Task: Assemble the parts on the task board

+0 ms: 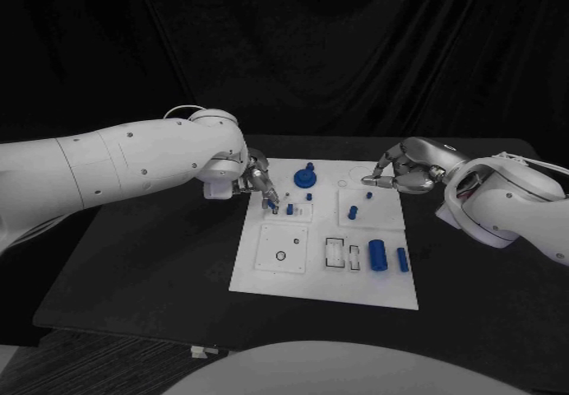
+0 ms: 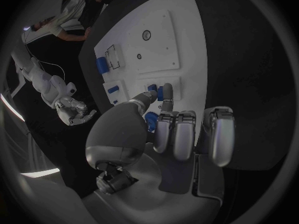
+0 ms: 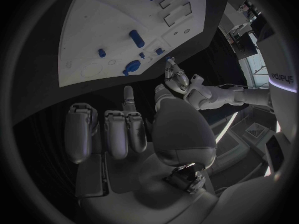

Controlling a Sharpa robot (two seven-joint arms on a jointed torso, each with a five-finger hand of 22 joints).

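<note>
The white task board (image 1: 267, 276) lies mid-table. My left hand (image 1: 252, 183) hangs over its far left part; thumb and a finger pinch a small blue peg (image 1: 275, 206) just above a raised block, with a second peg (image 1: 289, 210) standing beside it. The left wrist view shows that peg (image 2: 152, 88) between thumb and fingertip (image 2: 167, 91), the other fingers folded. My right hand (image 1: 403, 170) hovers at the board's far right corner, fingers curled, one stretched out, holding nothing (image 3: 124, 129). A blue round knob (image 1: 306, 177) stands at the far edge.
On the board stand a blue peg (image 1: 353, 212) and a smaller one (image 1: 369, 196); a thick blue cylinder (image 1: 377, 255) and a blue bar (image 1: 403, 259) lie near the right edge. Black table (image 1: 154, 271) surrounds the board.
</note>
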